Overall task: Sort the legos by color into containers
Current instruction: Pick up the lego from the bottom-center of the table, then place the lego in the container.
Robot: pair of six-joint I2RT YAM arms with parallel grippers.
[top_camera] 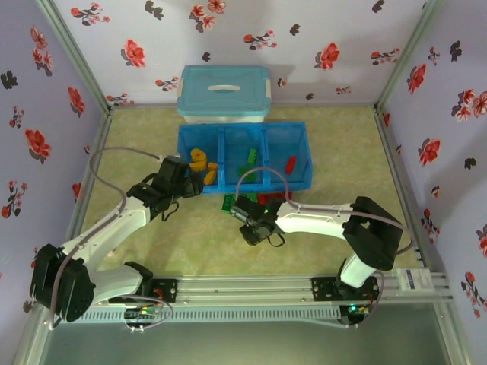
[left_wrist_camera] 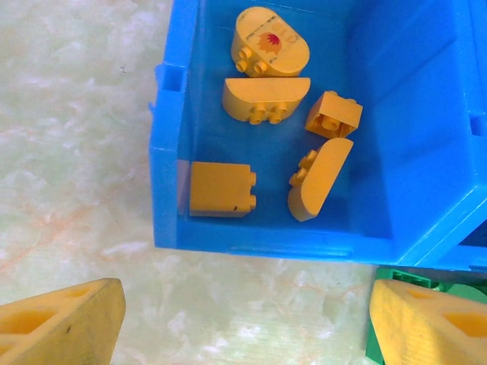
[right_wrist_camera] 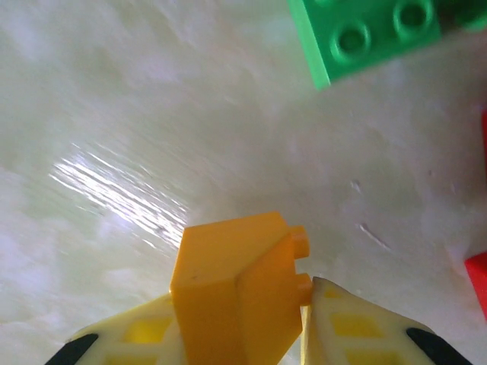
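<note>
The blue tray (top_camera: 245,181) has three compartments: yellow legos (top_camera: 199,160) in the left one, green (top_camera: 249,158) in the middle, a red one (top_camera: 291,163) in the right. My left gripper (left_wrist_camera: 247,312) hangs open over the table just in front of the left compartment (left_wrist_camera: 163,198), where several yellow bricks (left_wrist_camera: 222,188) lie. My right gripper (right_wrist_camera: 247,327) is shut on an orange brick (right_wrist_camera: 236,281) above the table, near a green brick (right_wrist_camera: 373,34). From above, the right gripper (top_camera: 255,226) sits in front of the tray, and the left gripper (top_camera: 189,185) is at its front left corner.
A light blue lidded box (top_camera: 224,93) stands behind the tray. A green lego (top_camera: 228,201) and red legos (top_camera: 275,198) lie on the table before the tray. A red piece (right_wrist_camera: 479,281) shows at the right wrist view's edge. Flowered walls close in the table.
</note>
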